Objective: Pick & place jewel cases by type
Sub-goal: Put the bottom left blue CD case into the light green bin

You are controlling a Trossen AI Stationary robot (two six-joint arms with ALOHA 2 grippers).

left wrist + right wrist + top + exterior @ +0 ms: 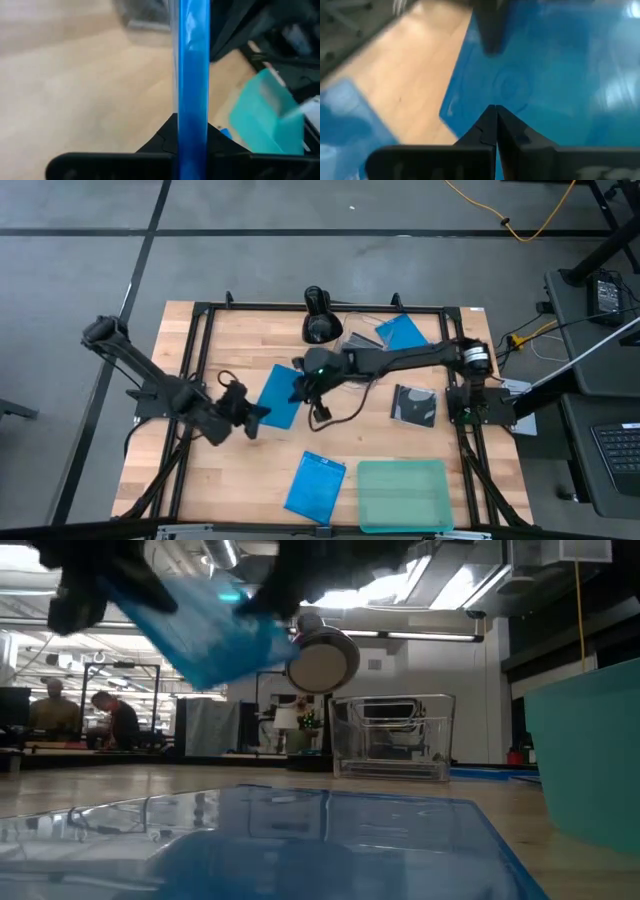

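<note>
One bright blue jewel case [280, 395] is up in the air over the table's middle; in the low view this blue case [210, 625] is tilted. My left gripper [254, 415] is shut on it, and the left wrist view shows the case edge-on between the gripper's fingers [191, 122]. My right gripper [305, 380] reaches across from the right and is shut at the case's right edge; the right wrist view shows the gripper [495, 111] just over the case's broad face. A second blue case [315, 485] and a third [402, 332] lie flat, as does a black-and-clear disc case [413, 405]. My left gripper pinches the blue case between its two fingers at the near left corner [264, 416], coming slanted downward from the table's left. The case's edge [192, 75] runs straight out from between the fingers. The case is lifted clear of the table and tilted. My right gripper: whether its shut fingertips touch the case's face [530, 75], I cannot tell.
The translucent teal tray [402, 495] sits at the near right. A clear tub [390, 735] and more clear cases [360, 340] stand near the far edge beside a black stand [318, 320]. A cable [335, 415] hangs from my right arm mid-table. People show in the room beyond.
</note>
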